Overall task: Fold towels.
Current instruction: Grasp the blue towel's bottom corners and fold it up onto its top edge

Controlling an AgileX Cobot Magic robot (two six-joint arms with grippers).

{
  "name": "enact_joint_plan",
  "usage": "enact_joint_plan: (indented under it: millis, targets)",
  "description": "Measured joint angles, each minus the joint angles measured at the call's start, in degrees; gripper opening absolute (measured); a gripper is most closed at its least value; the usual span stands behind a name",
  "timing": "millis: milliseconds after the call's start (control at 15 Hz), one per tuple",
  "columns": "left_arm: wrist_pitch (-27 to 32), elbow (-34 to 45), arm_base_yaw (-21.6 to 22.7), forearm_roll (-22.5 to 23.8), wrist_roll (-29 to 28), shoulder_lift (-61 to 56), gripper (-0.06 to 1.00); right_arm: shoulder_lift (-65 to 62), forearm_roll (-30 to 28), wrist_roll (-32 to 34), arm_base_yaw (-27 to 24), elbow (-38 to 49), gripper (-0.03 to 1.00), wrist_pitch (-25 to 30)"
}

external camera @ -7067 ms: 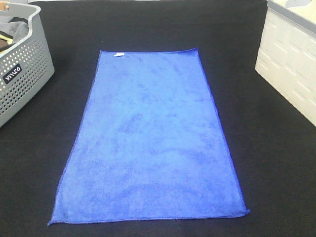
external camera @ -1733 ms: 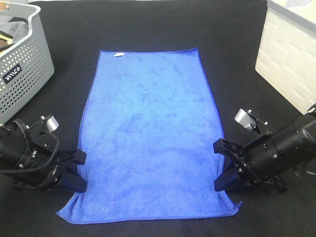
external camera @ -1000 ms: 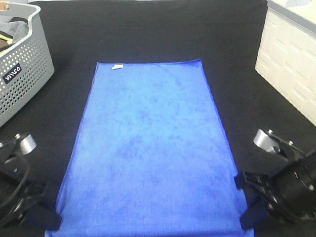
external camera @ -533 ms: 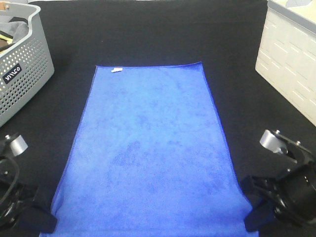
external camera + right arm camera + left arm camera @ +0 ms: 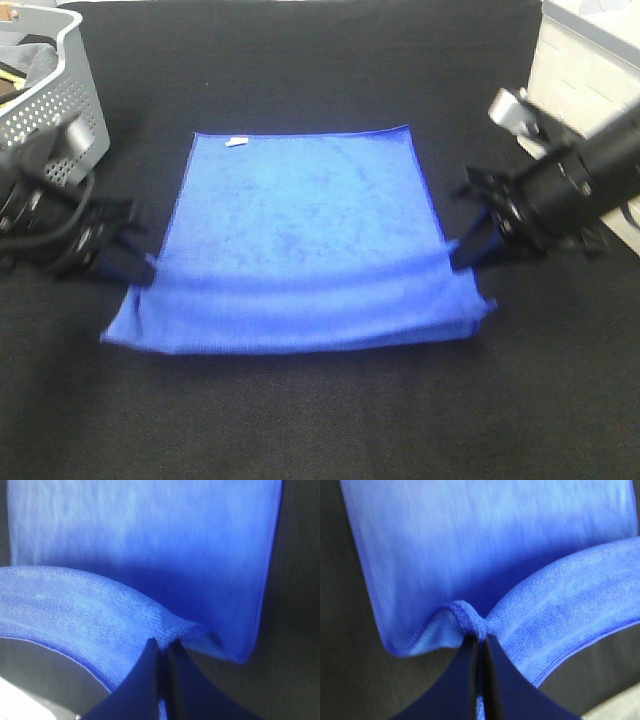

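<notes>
Soft, even overhead light; shadows are faint. In the high view the left arm (image 5: 45, 205), right arm (image 5: 580, 175) and blue towel (image 5: 300, 225) at its raised fold smear with motion blur. The white crate (image 5: 585, 75) looks washed out. Wrist views: far cloth streaked, near weave crisp.

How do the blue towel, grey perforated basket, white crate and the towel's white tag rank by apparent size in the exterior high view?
1. blue towel, clearly largest.
2-3. grey basket and white crate: both cut off by the frame, so unranked.
4. white tag, smallest.
</notes>
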Motion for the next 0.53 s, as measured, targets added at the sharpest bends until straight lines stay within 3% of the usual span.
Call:
enact_joint_plan:
  millis: [200, 467, 533]
  targets:
    - [0.0, -12.72, 0.0, 8.37, -9.34, 7.16, 0.01, 8.48, -1.49, 2.64, 0.0, -13.64, 0.0, 2.75]
    - [0.0, -26.3, 0.0, 12.55, -13.81, 16.27, 0.01, 20.57, -4.07, 5.79, 0.0, -30.94, 0.0, 5.21]
    - [0.0, -26.3, 0.0, 12.55, -13.81, 16.27, 0.01, 20.57, -4.07, 5.79, 0.0, -30.94, 0.0, 5.21]
